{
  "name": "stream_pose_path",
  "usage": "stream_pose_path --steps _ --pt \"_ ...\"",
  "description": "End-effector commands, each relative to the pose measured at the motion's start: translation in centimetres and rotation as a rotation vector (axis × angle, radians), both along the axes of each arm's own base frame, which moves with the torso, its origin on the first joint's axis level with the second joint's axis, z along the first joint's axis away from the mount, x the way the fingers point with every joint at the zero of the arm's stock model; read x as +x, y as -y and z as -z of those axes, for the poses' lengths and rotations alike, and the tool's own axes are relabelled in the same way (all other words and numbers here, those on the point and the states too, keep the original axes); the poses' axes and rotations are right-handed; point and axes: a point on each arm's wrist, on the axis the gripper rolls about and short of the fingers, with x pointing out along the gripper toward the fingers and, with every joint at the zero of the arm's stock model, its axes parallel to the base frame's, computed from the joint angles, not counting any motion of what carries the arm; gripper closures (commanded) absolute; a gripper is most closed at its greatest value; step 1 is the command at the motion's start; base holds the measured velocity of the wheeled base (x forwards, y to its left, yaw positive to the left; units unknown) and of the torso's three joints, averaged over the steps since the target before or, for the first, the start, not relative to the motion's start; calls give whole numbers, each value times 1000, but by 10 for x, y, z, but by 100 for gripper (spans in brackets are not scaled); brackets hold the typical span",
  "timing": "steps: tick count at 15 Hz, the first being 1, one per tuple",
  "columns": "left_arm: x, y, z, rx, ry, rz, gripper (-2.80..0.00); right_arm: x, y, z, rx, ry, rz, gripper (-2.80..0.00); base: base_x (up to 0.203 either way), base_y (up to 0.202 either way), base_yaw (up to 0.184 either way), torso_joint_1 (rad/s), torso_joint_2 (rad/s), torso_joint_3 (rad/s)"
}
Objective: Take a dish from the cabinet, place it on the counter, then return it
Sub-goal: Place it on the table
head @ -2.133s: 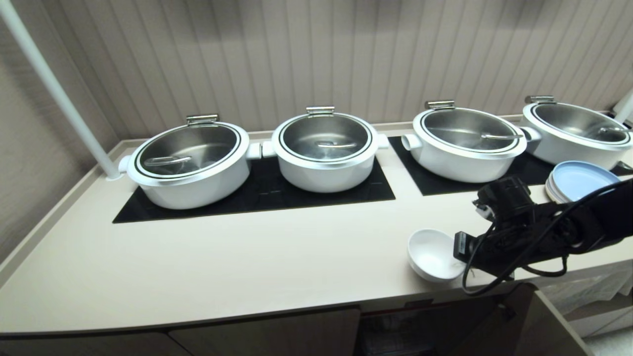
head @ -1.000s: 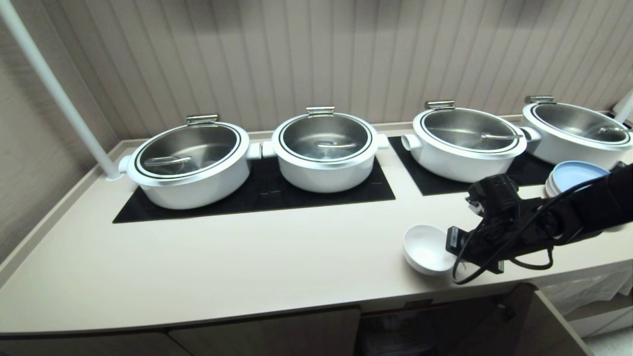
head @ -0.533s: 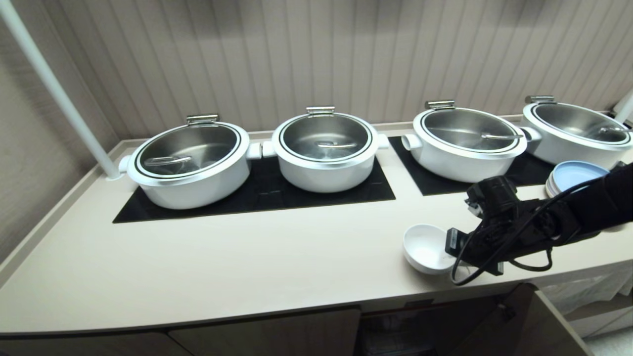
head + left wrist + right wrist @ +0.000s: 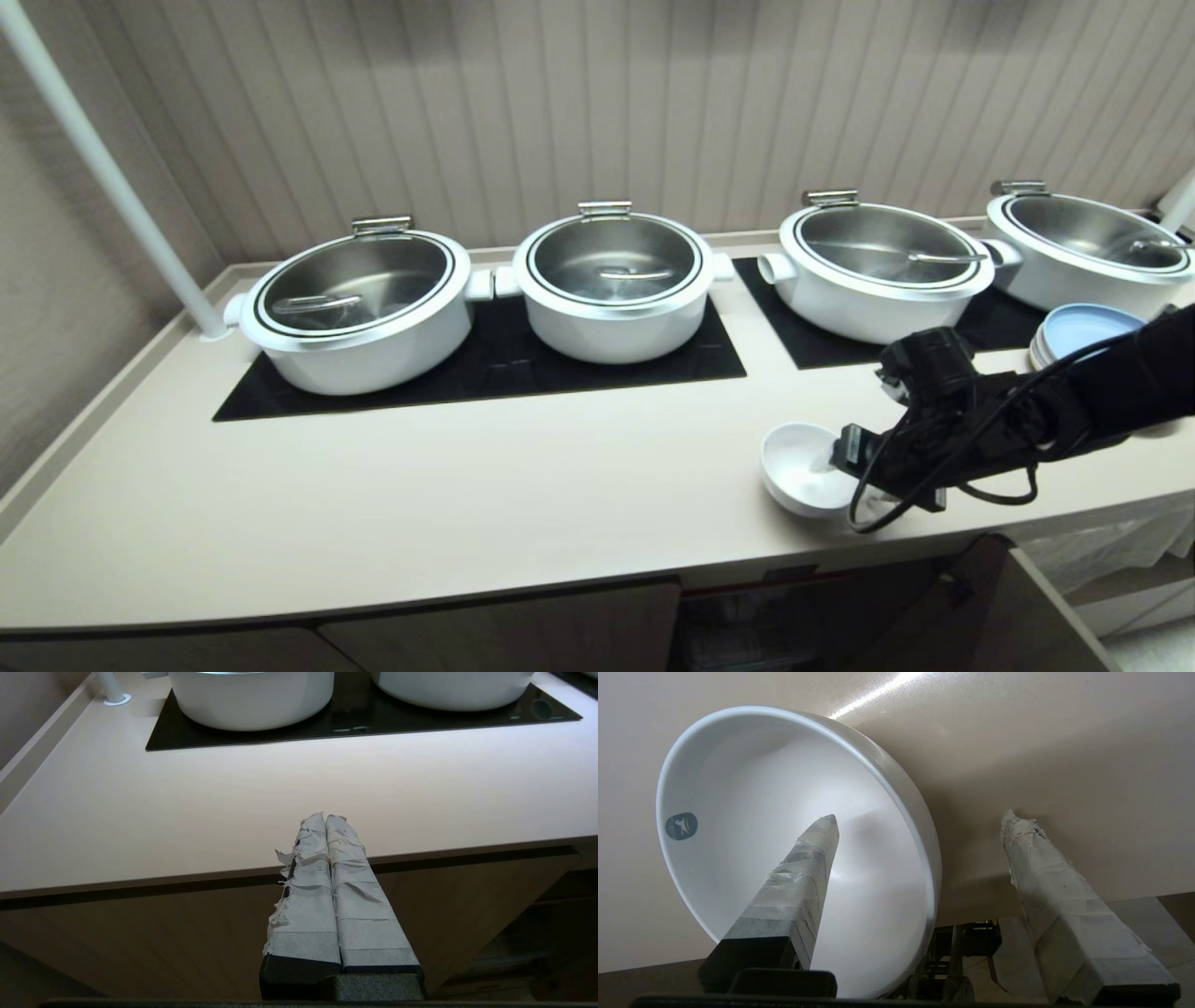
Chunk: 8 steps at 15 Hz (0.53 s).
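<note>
Near counter (image 4: 467, 504) front edge, right end: bowl (image 4: 794, 467) rests upright, released. Right gripper (image 4: 920, 821) jaws apart, straddling rim, one finger (image 4: 803, 877) inside. Left gripper (image 4: 325, 819) jaws together, parked.

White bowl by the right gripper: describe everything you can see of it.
The bowl is small, round, deep, glossy plain white, with a grey-blue mark inside near the rim and nothing in it. It sits on the counter near the front edge. The right gripper is open astride its rim: one taped finger inside, the other outside, neither visibly pressing it.
</note>
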Motion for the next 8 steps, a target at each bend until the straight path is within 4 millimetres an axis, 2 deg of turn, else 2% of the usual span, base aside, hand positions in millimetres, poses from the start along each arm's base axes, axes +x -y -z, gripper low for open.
stream_pose_path --steps 1,8 --pt "0 0 0 0 0 0 0 -2 0 -3 4 7 1 -280 0 0 0 0 0 0" --pt "0 0 0 0 0 0 0 -21 0 -22 7 44 -11 -280 0 0 0 0 0 0"
